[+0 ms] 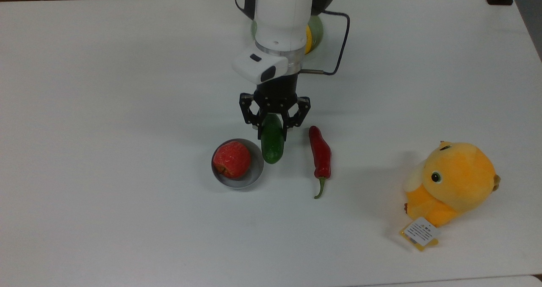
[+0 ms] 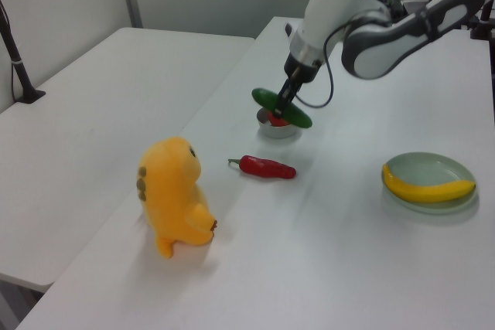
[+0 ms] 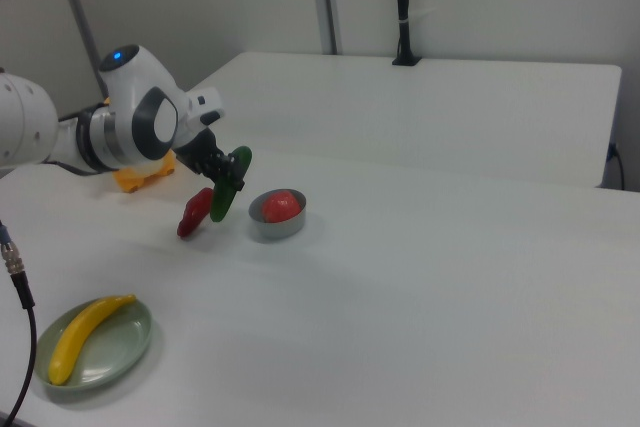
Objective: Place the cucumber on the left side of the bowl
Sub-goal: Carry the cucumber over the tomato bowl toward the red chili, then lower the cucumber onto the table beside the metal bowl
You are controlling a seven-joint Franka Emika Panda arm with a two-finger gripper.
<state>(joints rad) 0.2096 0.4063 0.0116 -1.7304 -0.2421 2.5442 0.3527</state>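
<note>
**Black gripper carries the cucumber between bowl and chili**

Black two-finger gripper (image 1: 274, 128), hanging from the white arm near the centre of the top view, is clenched around the middle of the smooth, dark green, straight cucumber (image 1: 272, 141). In the left view the cucumber (image 2: 281, 107) is held above the tabletop, sloping down to the right, just in front of the bowl; in the right view it (image 3: 230, 183) hangs tilted from the fingers, just to the right view's left of the bowl.

Seen in the top view, the cucumber's visible end reaches down to just beside the right rim of the small round grey metal bowl (image 1: 256, 172), which holds a red apple (image 1: 231, 159). A long red chili pepper (image 1: 320, 154) lies on the white table (image 1: 106, 109) on the cucumber's other side, near it but apart.

Farther out, a pale green shallow dish (image 2: 445, 171) with a yellow curved fruit (image 2: 428, 188) sits at the left view's right. An orange plush toy (image 1: 453, 181) with a paper tag lies at the top view's lower right, well apart from the rest.
</note>
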